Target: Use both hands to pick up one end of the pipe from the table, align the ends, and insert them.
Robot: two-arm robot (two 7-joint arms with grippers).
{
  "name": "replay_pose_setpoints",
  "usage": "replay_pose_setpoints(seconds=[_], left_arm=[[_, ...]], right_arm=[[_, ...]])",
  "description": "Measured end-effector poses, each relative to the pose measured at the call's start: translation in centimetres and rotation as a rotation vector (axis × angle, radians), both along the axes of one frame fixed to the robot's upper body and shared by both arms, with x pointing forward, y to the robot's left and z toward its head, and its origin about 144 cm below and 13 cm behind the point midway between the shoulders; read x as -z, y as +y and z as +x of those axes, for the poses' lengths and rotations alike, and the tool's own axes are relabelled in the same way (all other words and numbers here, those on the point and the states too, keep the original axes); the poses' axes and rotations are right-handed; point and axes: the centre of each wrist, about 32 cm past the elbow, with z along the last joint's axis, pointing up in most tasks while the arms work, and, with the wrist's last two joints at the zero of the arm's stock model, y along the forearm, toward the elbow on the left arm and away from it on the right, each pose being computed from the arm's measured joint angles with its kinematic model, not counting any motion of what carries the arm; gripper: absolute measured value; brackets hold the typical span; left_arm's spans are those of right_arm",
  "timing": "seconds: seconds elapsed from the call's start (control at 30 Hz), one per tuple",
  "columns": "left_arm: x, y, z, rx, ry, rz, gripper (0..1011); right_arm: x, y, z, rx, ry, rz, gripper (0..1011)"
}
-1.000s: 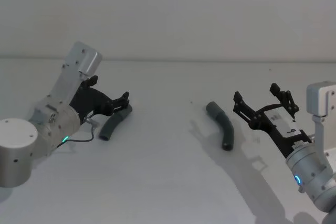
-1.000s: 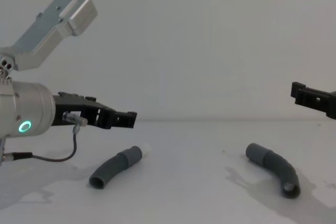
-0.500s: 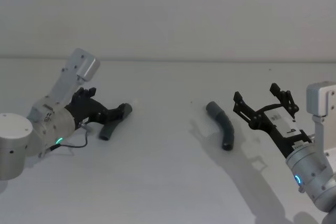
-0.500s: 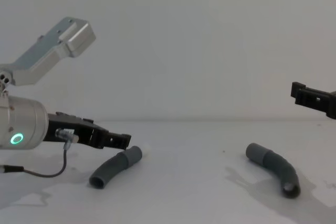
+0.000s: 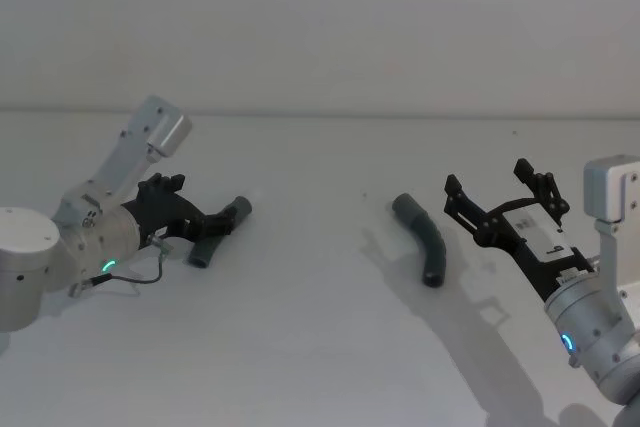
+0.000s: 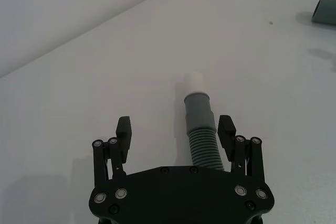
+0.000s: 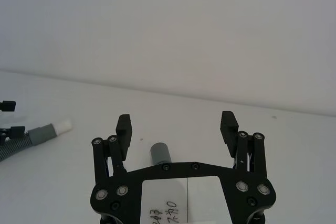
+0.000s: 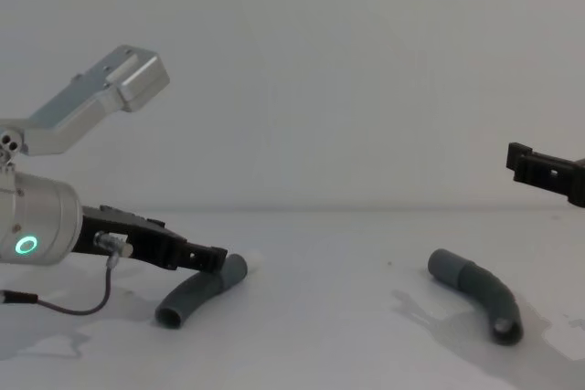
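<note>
Left gripper [image 5: 212,226] is low over the table [image 5: 320,347] on my left side. Jaws are wide open and straddle the ribbed bend of the left pipe piece [image 5: 203,251]. In the left wrist view I see the pipe off-centre in the gap, close to one jaw and well off the other. I can't tell if it touches. Nothing is clamped.

That piece lies flat on the table, with its white tip [image 6: 195,82] pointing away from the gripper.

Right gripper [image 5: 487,175] hovers above the table on the right, jaws spread wide and empty.

Right pipe piece [image 5: 425,240] lies flat just beside it, toward centre. Its plain grey cuff [image 7: 160,153] shows between the jaws in the right wrist view.

The two pieces are well apart.
</note>
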Motion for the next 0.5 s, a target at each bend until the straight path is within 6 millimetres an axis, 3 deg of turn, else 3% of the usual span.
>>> replay_pose_setpoints(seconds=[0.5], left_arm=[[0.03,-0.31,1.06,0.024,0.036,0.011,1001]], right_arm=[[0.00,0.00,0.00,0.000,0.000,0.000,1001]])
